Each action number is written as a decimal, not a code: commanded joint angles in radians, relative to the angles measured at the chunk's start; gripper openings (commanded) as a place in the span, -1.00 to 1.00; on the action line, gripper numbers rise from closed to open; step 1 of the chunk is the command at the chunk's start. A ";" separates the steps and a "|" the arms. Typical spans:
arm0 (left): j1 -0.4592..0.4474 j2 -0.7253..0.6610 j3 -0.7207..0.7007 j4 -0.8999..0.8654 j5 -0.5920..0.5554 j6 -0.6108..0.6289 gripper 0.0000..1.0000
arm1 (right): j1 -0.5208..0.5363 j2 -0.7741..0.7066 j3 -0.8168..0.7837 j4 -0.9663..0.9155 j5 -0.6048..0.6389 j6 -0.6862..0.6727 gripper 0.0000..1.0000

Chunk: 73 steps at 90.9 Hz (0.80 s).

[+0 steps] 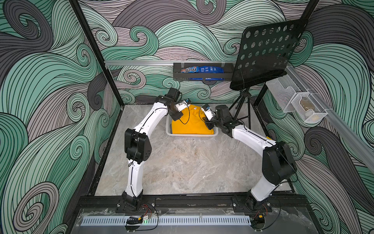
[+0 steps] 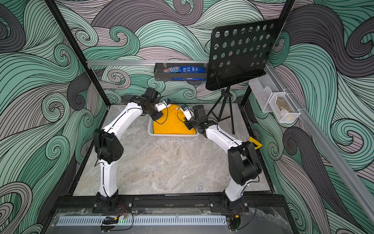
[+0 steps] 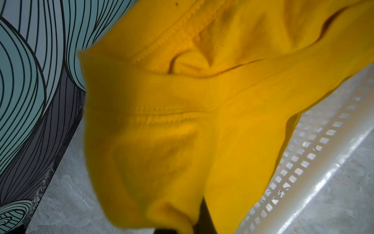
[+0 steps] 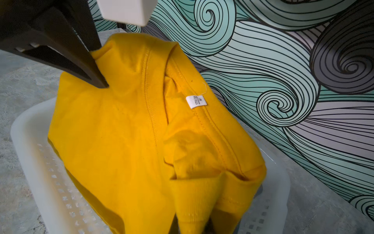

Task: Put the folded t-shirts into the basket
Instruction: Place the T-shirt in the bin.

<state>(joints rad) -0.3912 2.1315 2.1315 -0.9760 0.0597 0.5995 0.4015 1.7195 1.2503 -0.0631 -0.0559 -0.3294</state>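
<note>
Your yellow shirt [image 1: 192, 124] sits just above the centre of both top views [image 2: 172, 124], over the white basket [image 1: 169, 132] at the back of the marble table [image 1: 182, 168]. Its near edge lies down inside the basket, along the front rim. Its far edge is raised off the basket, and the collar end tilts up toward the back wall.

Your left gripper [image 4: 99, 67] is closed tight on the shirt's far corner. In the right wrist view its dark fingers [image 4: 81, 66] come in from the upper left and pinch the cloth there. The white neck label [image 4: 196, 102] shows near the middle of that frame.

Your right gripper [image 1: 209, 126] is at the shirt's right side, narrow, with cloth bunched into it. Its fingertips are hidden under the fabric, so you see the shirt gathered at the bottom edge of its wrist view.

In the left wrist view the shirt [image 3: 182, 121] fills most of the frame, and the basket's lattice wall [image 3: 307, 158] shows at the lower right.

A black rack [image 1: 202, 76] and a black perforated stand [image 1: 265, 54] are in the upper right of a top view.
</note>
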 commanded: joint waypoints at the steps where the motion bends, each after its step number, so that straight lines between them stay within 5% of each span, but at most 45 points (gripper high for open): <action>1: 0.013 0.033 0.055 -0.019 -0.032 0.019 -1.00 | -0.014 0.028 0.036 0.010 0.019 0.004 -0.97; 31: 0.016 0.089 0.058 0.061 -0.109 0.010 -0.92 | -0.053 0.113 0.091 0.039 0.080 -0.015 -0.63; 51: 0.017 0.166 0.048 0.192 -0.246 0.000 -0.31 | -0.100 0.264 0.238 0.022 0.163 -0.023 -0.20; 57: 0.016 0.183 0.053 0.195 -0.308 -0.018 -0.19 | -0.117 0.290 0.298 -0.032 0.134 -0.033 -0.03; 65: 0.017 0.165 0.050 0.179 -0.354 -0.049 -0.05 | -0.127 0.257 0.301 -0.063 0.070 -0.086 0.46; 73: 0.016 0.112 0.010 0.173 -0.355 -0.066 0.01 | -0.124 0.183 0.240 -0.033 0.005 -0.119 0.55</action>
<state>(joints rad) -0.3843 2.3150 2.1513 -0.8127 -0.2253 0.5720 0.2779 2.0014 1.5192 -0.0982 0.0288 -0.3946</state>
